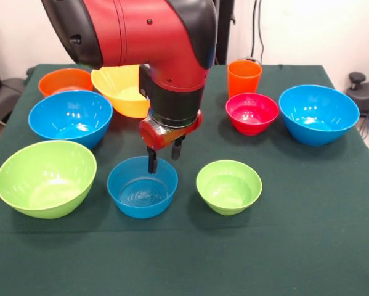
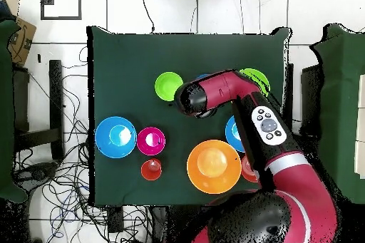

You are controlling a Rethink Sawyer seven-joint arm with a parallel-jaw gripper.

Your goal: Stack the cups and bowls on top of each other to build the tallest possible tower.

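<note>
The small blue bowl (image 1: pixel 142 187) was set back from the table's (image 1: pixel 307 234) front edge, between two green bowls. The gripper (image 1: pixel 162 156) was held open over its far rim. Light, stiff and slippery it was judged, best pinched at the rim.

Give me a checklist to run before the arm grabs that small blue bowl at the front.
1. Position: end effector hangs at the far rim of the small blue bowl: ok.
2. Grasp state: end effector open and empty: ok.
3. Target: small blue bowl upright and empty: ok.
4. Alignment: fingers straddle the rim: cannot tell.
5. Clearance: small green bowl and large lime bowl stand apart from it: ok.
6. Tower base begun: not ok, nothing visibly stacked.
</note>
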